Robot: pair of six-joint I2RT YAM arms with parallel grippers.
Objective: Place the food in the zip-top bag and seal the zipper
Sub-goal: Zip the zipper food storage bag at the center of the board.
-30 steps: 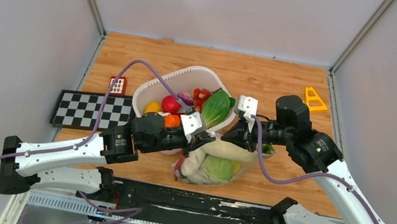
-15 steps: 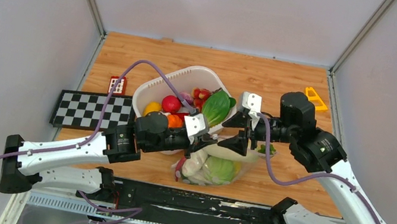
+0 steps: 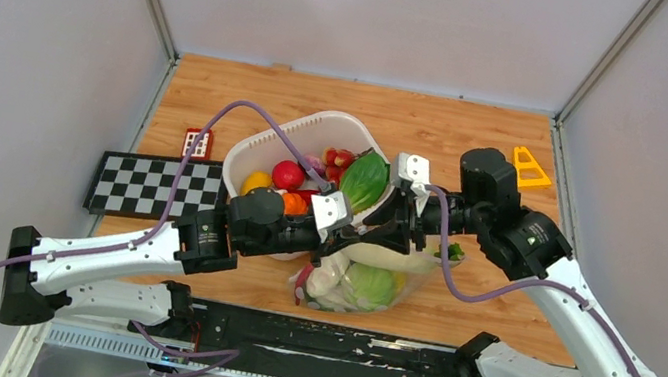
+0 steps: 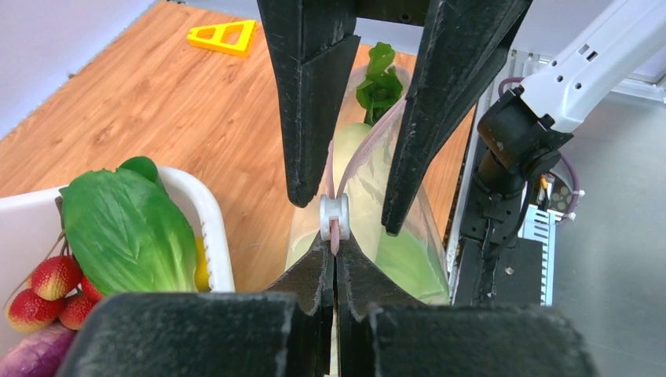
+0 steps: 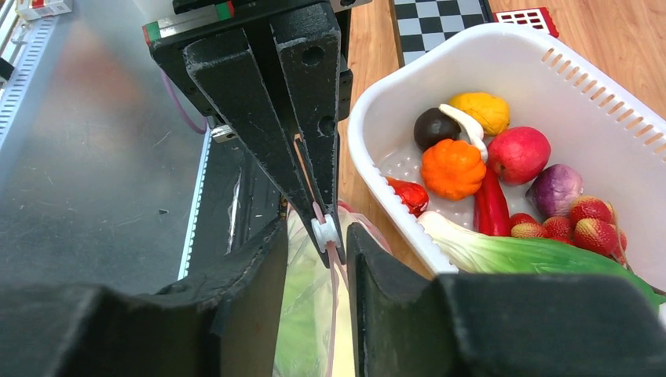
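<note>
Tub (image 3: 235,161) in the middle of the table (image 3: 440,130), bag (image 3: 365,288) in front.
The tub holds loose food (image 3: 287,175); the bag lies just before it on the near side, more food inside, its zipper (image 4: 334,224) up top where the left gripper (image 4: 334,242) and right gripper (image 5: 316,228) meet. A checkerboard (image 3: 153,185) lies left of the tub, a small card (image 3: 198,143) behind it; a triangle (image 3: 528,168) sits far right.

A black-and-white checkerboard (image 3: 158,186) is laid flat at the left of the wooden table (image 3: 440,130), and a small red gridded tile (image 3: 198,143) is placed just behind it. A yellow triangular frame (image 3: 528,167) (hollow in the middle) is seen at the far right. A white slotted tub (image 3: 315,120) is set mid-table.
</note>
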